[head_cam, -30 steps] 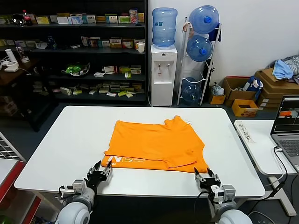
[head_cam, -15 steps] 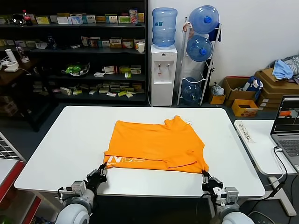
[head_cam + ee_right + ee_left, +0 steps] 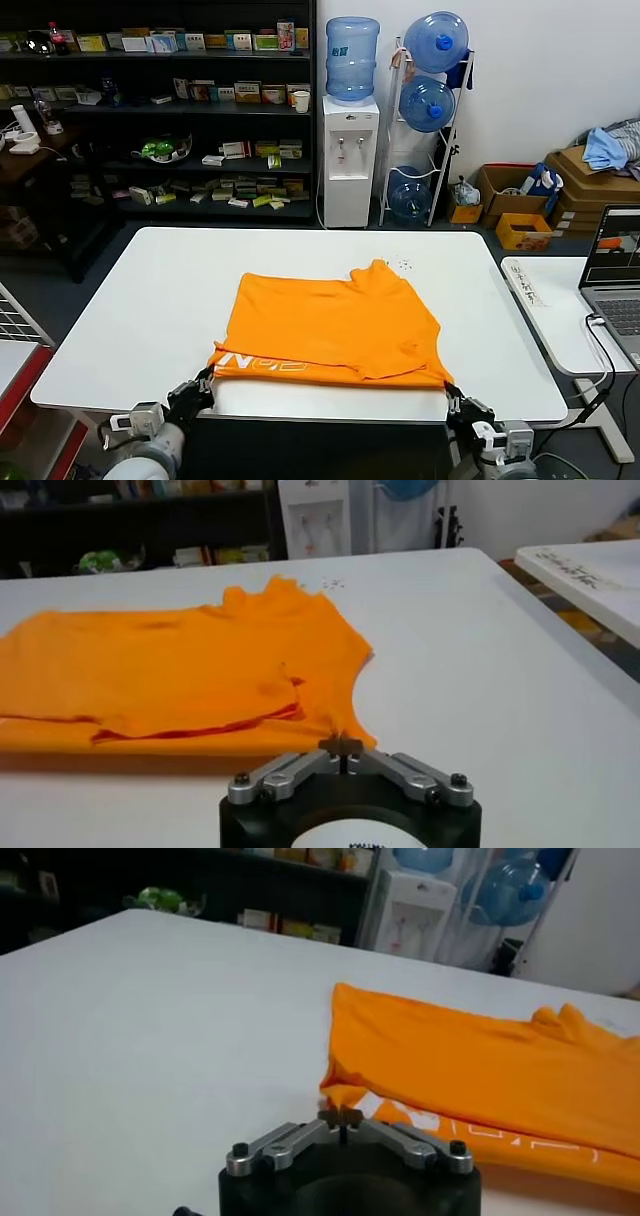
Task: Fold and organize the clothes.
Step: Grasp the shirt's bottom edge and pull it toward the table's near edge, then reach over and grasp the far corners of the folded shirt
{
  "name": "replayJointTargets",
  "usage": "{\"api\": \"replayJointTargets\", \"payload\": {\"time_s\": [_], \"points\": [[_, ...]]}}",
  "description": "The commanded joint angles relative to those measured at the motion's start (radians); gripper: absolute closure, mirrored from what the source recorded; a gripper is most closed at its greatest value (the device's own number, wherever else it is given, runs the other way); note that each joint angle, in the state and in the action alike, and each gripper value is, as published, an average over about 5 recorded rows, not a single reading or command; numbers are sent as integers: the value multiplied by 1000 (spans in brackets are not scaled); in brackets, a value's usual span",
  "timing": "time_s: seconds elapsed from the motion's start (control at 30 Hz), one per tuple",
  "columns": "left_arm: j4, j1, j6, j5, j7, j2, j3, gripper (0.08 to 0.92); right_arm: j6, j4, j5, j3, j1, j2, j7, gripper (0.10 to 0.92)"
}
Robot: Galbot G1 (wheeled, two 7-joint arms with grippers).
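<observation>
Head view: at the near edge of the white rectangular worktop [image 3: 140, 300], the left gripper [image 3: 196, 386] and right gripper [image 3: 452, 392] each have their black fingers pinched together on a near corner of the bright orange short-sleeved cotton T-shirt [image 3: 330, 325]. The shirt lies folded and mostly flat across the middle of the worktop, its near hem with white lettering [image 3: 262, 364] just beside the near edge. Beyond the far edge stand a white water dispenser with a blue bottle [image 3: 350, 120] and dark stocked shelves [image 3: 160, 100].
</observation>
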Motion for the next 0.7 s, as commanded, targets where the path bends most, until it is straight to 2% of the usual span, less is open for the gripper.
{"api": "replayJointTargets", "payload": {"time_s": [0.03,0.2,0.4,0.57,0.7], "points": [[-153,167,41,-44,-70,26,-28,906,-20,81,29,30,-128,-34,28,900],[-159,171,51,-32,-74,22,-25,894,-44,93,14,24,-90,-37,36,869],[-149,103,46,-30,-76,69,-49,746,-40,126,24,41,30,-99,43,705],[-100,-32,13,-42,-47,131,-87,599,-35,62,73,13,282,-132,50,566],[10,-234,-16,-53,0,147,-45,486,-51,-90,118,-82,555,-110,68,445]]}}
